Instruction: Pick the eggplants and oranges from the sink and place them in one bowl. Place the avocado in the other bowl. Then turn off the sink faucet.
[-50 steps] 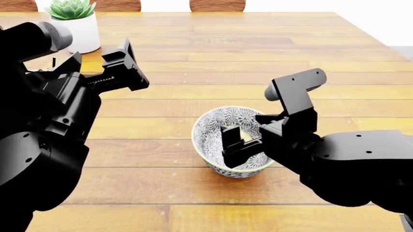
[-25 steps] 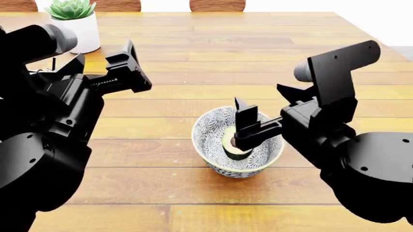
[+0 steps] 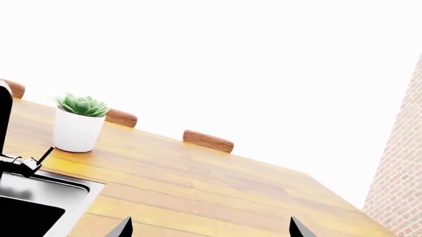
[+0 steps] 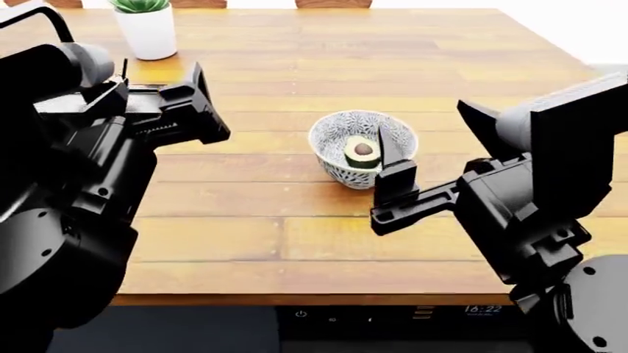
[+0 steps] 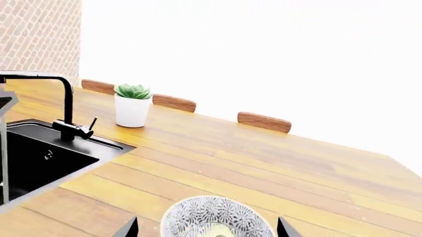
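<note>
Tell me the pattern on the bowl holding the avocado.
Fine grey leaf-like pattern on white; the bowl with the avocado shows best in the head view.

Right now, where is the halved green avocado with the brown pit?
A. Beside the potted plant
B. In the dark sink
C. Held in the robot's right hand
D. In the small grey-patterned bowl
D: in the head view the halved green avocado lies inside the small grey-patterned bowl, while the right hand is drawn back, empty.

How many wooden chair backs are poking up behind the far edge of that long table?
3, best seen from the right wrist: one brown chair back left of the white potted succulent, one just right of it, one further right. More may lie outside the pictures.
</note>
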### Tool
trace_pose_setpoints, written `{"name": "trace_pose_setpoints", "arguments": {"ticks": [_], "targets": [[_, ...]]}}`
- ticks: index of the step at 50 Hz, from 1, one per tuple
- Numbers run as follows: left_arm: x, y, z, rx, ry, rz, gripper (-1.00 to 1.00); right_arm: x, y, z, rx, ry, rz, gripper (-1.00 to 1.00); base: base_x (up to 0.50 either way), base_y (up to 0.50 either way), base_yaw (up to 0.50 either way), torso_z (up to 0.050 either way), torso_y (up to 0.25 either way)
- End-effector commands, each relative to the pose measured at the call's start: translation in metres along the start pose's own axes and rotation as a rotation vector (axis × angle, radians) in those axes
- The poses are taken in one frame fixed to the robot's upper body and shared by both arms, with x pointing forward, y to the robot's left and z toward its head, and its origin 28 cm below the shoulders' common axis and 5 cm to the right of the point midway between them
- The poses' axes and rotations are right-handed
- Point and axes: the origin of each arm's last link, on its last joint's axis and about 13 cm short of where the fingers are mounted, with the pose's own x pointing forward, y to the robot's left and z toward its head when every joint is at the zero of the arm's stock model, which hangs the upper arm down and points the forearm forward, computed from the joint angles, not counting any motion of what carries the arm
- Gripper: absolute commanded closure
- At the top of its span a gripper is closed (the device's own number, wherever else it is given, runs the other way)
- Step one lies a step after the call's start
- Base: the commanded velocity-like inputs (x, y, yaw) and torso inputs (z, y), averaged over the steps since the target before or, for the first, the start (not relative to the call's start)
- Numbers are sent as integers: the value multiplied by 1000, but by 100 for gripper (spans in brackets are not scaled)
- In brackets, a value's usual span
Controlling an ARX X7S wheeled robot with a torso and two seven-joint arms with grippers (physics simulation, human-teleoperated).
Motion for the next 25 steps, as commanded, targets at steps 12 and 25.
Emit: {"name": "trace_pose_setpoints", "arguments": {"ticks": [12,25], "targets": [[-6,14,-19,38,-58,19,-100,-26,14,-13,-63,-107,-7,-100,-472,218,0,0,0],[11,19,-25,18,-233,95,-100,-16,2,-35,-4,-161,-57,-100,19,423,0,0,0]]}}
